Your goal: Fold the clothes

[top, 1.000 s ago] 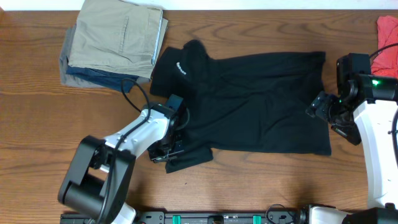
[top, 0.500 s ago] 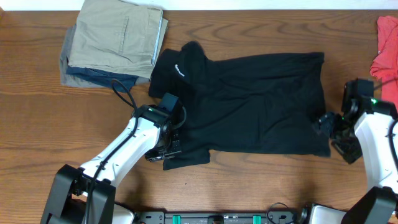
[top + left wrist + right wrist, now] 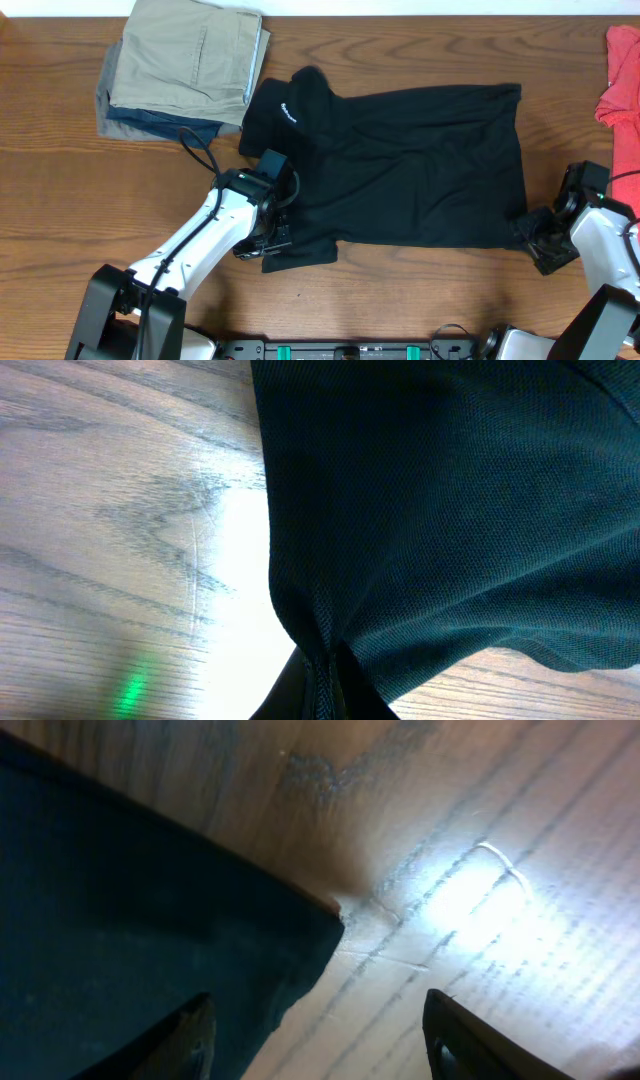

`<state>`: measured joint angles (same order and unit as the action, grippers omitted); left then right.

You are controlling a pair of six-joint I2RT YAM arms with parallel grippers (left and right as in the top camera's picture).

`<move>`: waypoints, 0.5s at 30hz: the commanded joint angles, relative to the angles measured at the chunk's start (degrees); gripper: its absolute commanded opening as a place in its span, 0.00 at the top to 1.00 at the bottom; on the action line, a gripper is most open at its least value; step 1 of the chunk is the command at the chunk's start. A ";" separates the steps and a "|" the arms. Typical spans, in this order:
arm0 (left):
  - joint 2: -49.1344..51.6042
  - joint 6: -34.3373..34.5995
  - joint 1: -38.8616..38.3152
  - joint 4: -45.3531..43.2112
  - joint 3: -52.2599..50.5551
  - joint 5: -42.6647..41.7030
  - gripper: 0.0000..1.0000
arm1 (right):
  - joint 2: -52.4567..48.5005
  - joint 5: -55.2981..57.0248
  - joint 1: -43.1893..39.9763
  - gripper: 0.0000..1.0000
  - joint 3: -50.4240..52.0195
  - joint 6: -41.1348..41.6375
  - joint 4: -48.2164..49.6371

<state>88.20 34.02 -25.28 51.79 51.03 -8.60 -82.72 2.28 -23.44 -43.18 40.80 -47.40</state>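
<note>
The black short-sleeved shirt point(image 3: 410, 165) lies spread on the wooden table, collar and small white logo point(image 3: 291, 110) at the upper left. My left gripper point(image 3: 272, 243) is shut on the shirt's lower left sleeve edge; in the left wrist view the fabric point(image 3: 450, 510) bunches into the closed jaws point(image 3: 322, 690). My right gripper point(image 3: 535, 240) is open at the shirt's lower right corner. In the right wrist view its fingers point(image 3: 315, 1030) straddle that corner point(image 3: 310, 935), one over the cloth and one over bare wood.
Folded khaki point(image 3: 190, 55) and blue-grey garments point(image 3: 150, 122) are stacked at the upper left. A red garment point(image 3: 622, 75) lies at the right edge. The table's front edge runs just below both arms.
My right gripper has moved down from the shirt's right edge to its lower right corner. The left gripper has stayed on the sleeve, its arm stretched out more.
</note>
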 commanded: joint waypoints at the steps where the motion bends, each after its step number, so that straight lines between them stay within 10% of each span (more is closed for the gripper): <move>1: -0.22 -0.98 0.11 0.15 -0.15 0.92 0.94 | -0.48 -1.25 -0.44 0.36 1.18 -0.20 1.40; 15: -0.24 -0.98 0.11 0.63 -0.17 0.92 0.94 | -4.98 -0.61 -0.22 0.37 2.05 -0.13 5.16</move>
<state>88.20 34.02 -25.28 52.03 51.03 -8.60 -86.11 1.06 -23.44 -41.69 40.80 -42.61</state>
